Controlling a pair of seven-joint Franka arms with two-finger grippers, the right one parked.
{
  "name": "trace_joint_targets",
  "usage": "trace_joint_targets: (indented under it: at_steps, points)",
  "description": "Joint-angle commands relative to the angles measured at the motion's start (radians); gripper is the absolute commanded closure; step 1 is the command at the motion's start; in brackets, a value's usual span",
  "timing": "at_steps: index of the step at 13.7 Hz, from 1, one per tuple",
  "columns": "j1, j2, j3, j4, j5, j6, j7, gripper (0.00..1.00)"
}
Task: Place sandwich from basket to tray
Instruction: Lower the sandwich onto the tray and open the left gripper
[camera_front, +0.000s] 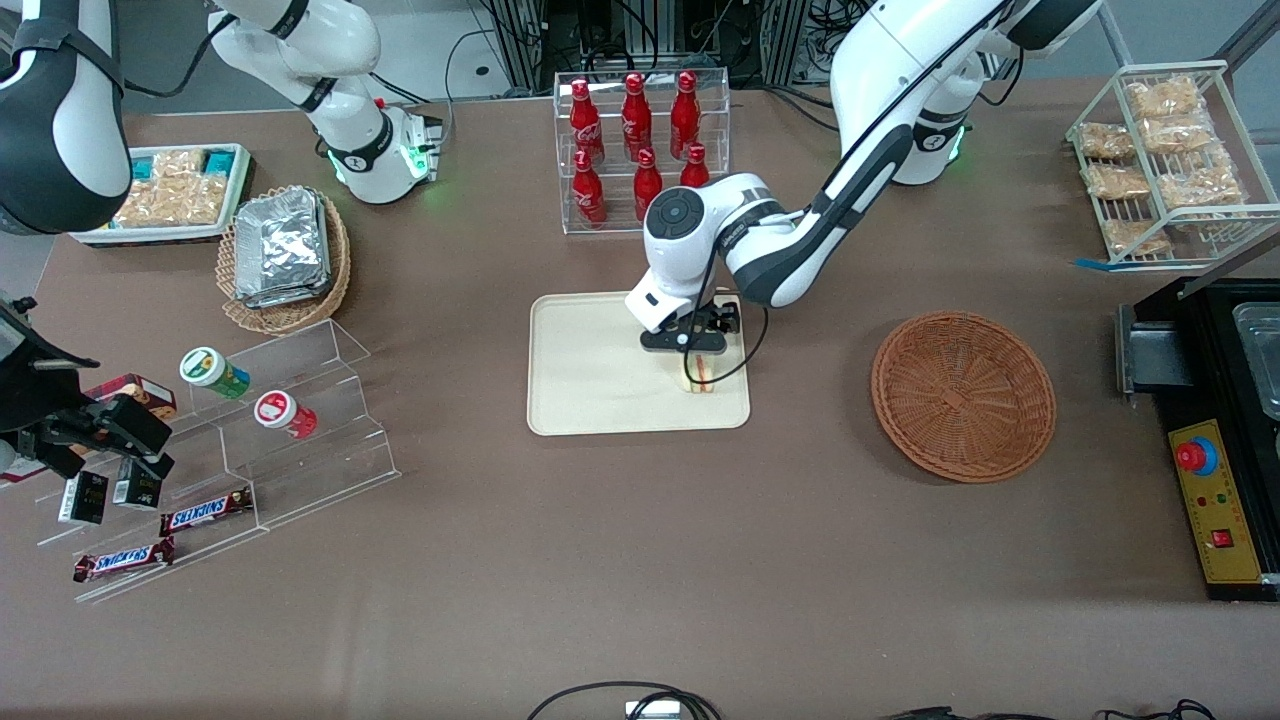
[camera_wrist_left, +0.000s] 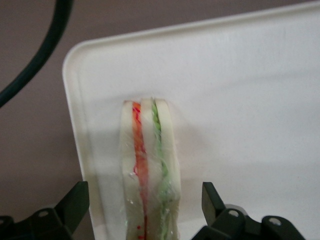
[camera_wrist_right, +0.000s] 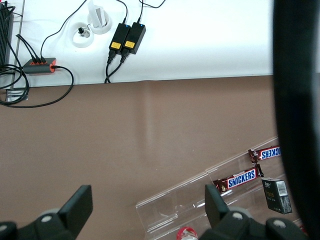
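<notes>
The sandwich (camera_front: 703, 376) stands on its edge on the cream tray (camera_front: 585, 400), close to the tray's corner nearest the round reddish-brown basket (camera_front: 963, 395). In the wrist view the sandwich (camera_wrist_left: 147, 150) shows pale bread with an orange-red and a green layer, resting on the tray (camera_wrist_left: 250, 100). My left gripper (camera_front: 700, 348) hangs just above the sandwich. It (camera_wrist_left: 145, 195) is open, with one dark finger on each side of the sandwich and a gap between each finger and the bread. Nothing lies in the basket.
A clear rack of red bottles (camera_front: 640, 140) stands just farther from the camera than the tray. A tan basket of foil packs (camera_front: 283, 255) and acrylic steps with snacks (camera_front: 240, 430) lie toward the parked arm's end. A wire rack (camera_front: 1165, 160) and black box (camera_front: 1225, 440) sit toward the working arm's end.
</notes>
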Motion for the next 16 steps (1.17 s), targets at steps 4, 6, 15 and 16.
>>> trace_joint_targets:
  at_steps: [4, 6, 15, 16]
  points:
    - [0.067, -0.007, -0.001, 0.218, -0.080, -0.194, -0.031, 0.01]
    - [0.104, -0.017, 0.000, 0.287, -0.085, -0.289, -0.032, 0.00]
    - [0.387, -0.155, -0.003, 0.344, -0.106, -0.507, 0.053, 0.00]
    - [0.407, -0.171, -0.003, 0.343, -0.112, -0.541, 0.099, 0.00]
